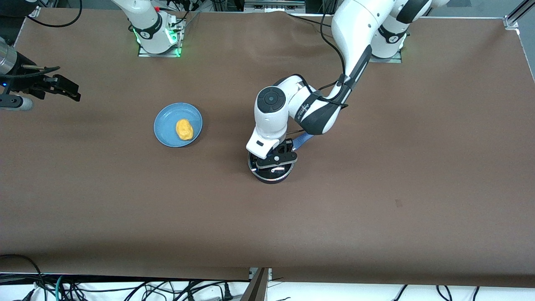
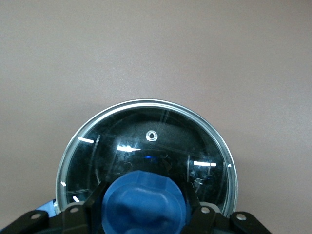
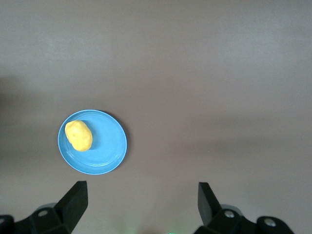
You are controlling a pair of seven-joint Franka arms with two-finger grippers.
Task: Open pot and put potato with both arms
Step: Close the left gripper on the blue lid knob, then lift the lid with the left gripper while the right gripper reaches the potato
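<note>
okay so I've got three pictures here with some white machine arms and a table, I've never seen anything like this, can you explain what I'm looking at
Two white robot arms stand at a brown table. One picture looks down from across the table; the other two come from cameras on each arm's wrist. The left gripper is down on the black pot, its fingers on either side of the blue knob on the glass lid. They already squeeze it. The right gripper waits, open, at its end of the table. The yellow potato lies on a blue plate, beside the pot.
</note>
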